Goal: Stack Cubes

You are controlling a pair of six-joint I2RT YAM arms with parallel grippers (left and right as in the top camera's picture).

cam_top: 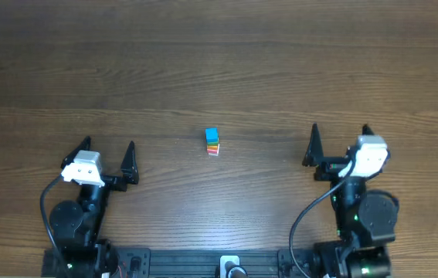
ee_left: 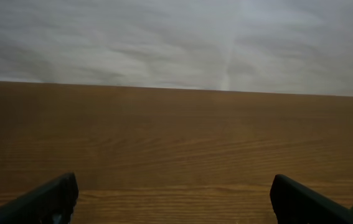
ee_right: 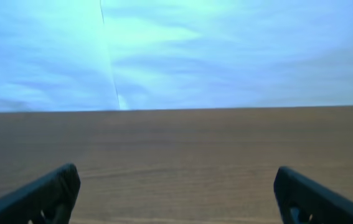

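Located mid-desk (cam_top: 219, 62): one upright stack of cubes (cam_top: 212, 142), blue cube (cam_top: 212, 134) uppermost, orange and red layers beneath. Left of the stack and well apart from it: left pincer (cam_top: 109, 144), jaws spread wide apart, holding nothing, with a corner of the stack just past one jaw in the left wrist view. Right of the stack, likewise well apart: right pincer (cam_top: 340, 129), jaws spread wide apart, holding nothing.
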